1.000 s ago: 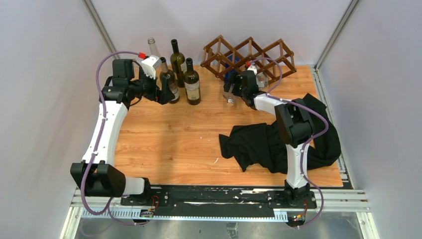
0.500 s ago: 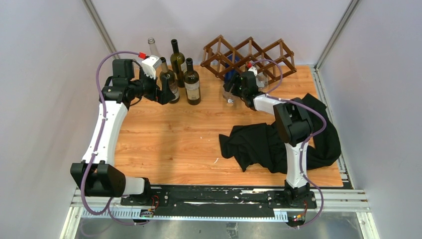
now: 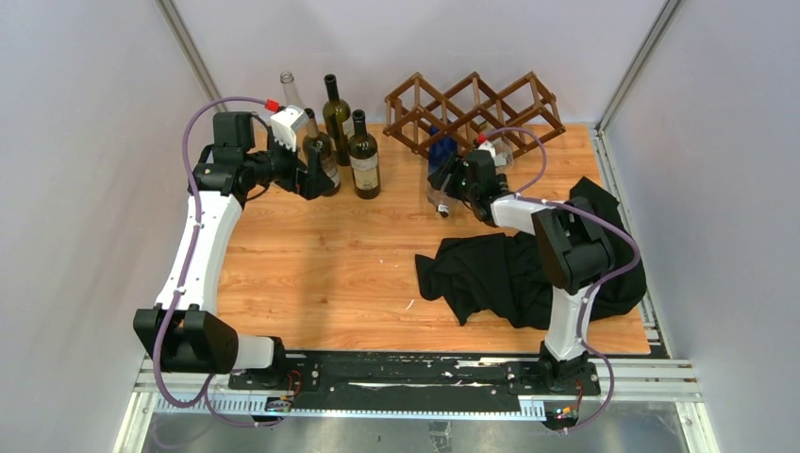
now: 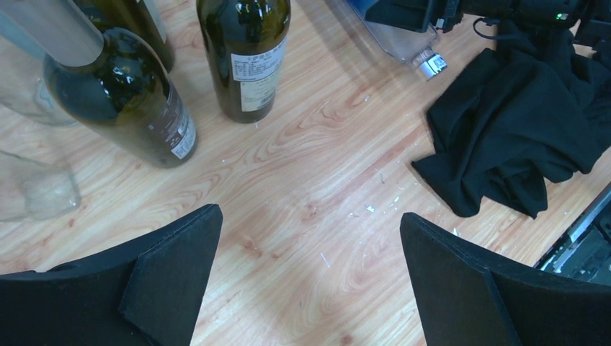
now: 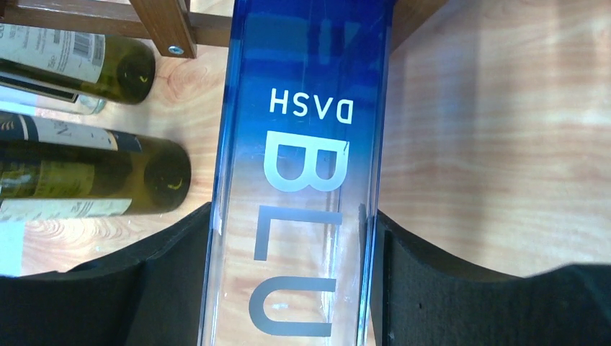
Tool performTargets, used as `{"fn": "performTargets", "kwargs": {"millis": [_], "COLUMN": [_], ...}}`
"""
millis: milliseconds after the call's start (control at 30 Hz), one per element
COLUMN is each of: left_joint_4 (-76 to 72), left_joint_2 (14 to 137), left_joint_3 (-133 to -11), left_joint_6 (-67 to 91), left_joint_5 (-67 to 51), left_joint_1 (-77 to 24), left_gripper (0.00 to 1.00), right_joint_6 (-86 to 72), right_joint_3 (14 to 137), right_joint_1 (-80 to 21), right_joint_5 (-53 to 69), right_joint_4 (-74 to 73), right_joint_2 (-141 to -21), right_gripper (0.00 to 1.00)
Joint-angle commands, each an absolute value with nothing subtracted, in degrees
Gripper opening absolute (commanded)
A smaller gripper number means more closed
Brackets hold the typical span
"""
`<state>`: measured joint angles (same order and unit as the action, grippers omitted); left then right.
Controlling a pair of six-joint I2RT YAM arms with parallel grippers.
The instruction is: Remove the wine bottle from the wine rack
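The wine bottle [image 3: 440, 168] is blue fading to clear glass with white "BLU DASH" lettering [image 5: 302, 144]. It lies slanted, cap end [image 3: 442, 209] towards me. Its far end still reaches between the front bars of the dark brown lattice wine rack [image 3: 476, 106], whose wood also shows in the right wrist view [image 5: 167, 27]. My right gripper [image 5: 292, 285] is shut on the bottle's clear body, one black pad [image 5: 167, 277] pressed on each side. My left gripper [image 4: 310, 245] hangs open over bare wood beside the standing bottles, holding nothing.
Three dark bottles [image 3: 363, 160] [image 3: 336, 106] [image 3: 321, 156] and two clear ones [image 3: 289, 90] stand at the back left, close to the left gripper. A crumpled black cloth [image 3: 509, 269] lies around the right arm. Grey walls enclose the wooden table [image 3: 321, 274].
My right gripper closed onto the blue bottle and drew it towards me, partly out of the rack. The rack shifted slightly. The left arm stayed still.
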<state>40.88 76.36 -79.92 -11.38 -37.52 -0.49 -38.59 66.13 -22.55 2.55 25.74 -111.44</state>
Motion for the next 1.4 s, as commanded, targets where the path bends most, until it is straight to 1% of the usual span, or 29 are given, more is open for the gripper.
{"fn": "performTargets", "kwargs": {"millis": [0, 167, 433, 533, 600, 800, 1000, 1167, 1300, 1367], "left_joint_4": [41.23, 41.23, 41.29, 41.26, 41.30, 41.31, 42.87, 42.96, 42.54, 41.60], "left_joint_2": [76.41, 76.20, 76.56, 75.66, 74.29, 65.93, 60.31, 56.29, 53.20, 52.42], "left_joint_3": [-79.91, -79.32, -78.53, -77.43, -76.17, -71.82, -69.55, -66.33, -60.41, -58.56], "left_joint_6": [-14.03, -16.18, -17.62, -19.87, -22.65, -39.03, -51.03, -61.46, -74.69, -78.45], "left_joint_5": [-39.72, -40.90, -43.71, -44.49, -45.26, -43.22, -43.19, -40.38, -34.48, -33.21], "left_joint_1": [-0.18, -0.18, -0.18, -0.18, -0.49, -7.18, -12.58, -20.10, -27.76, -30.25], "left_gripper": [1.00, 1.00, 0.96, 0.99, 1.00, 1.00, 1.00, 1.00, 1.00, 1.00], "right_joint_6": [-40.44, -42.07, -43.82, -43.84, -43.10, -41.77, -42.28, -43.27, -42.30, -42.22], "right_joint_3": [61.25, 51.90, 43.35, 40.44, 39.96, 44.14, 45.38, 49.58, 56.10, 59.08], "right_joint_1": [-23.57, -25.11, -26.41, -27.15, -27.77, -29.29, -32.28, -37.37, -43.19, -45.50], "right_joint_5": [1.98, 1.99, 2.99, 3.40, 3.44, 7.03, 9.57, 12.35, 14.89, 16.54], "right_joint_4": [30.55, 34.30, 33.95, 30.87, 26.03, 4.66, -7.15, -13.72, -18.47, -19.99], "right_joint_2": [-104.91, -97.53, -86.61, -80.96, -75.58, -65.95, -58.86, -58.06, -61.50, -63.30], "right_gripper": [0.00, 0.00, 0.00, 0.00, 0.00, 0.00, 0.00, 0.00, 0.00, 0.00]}}
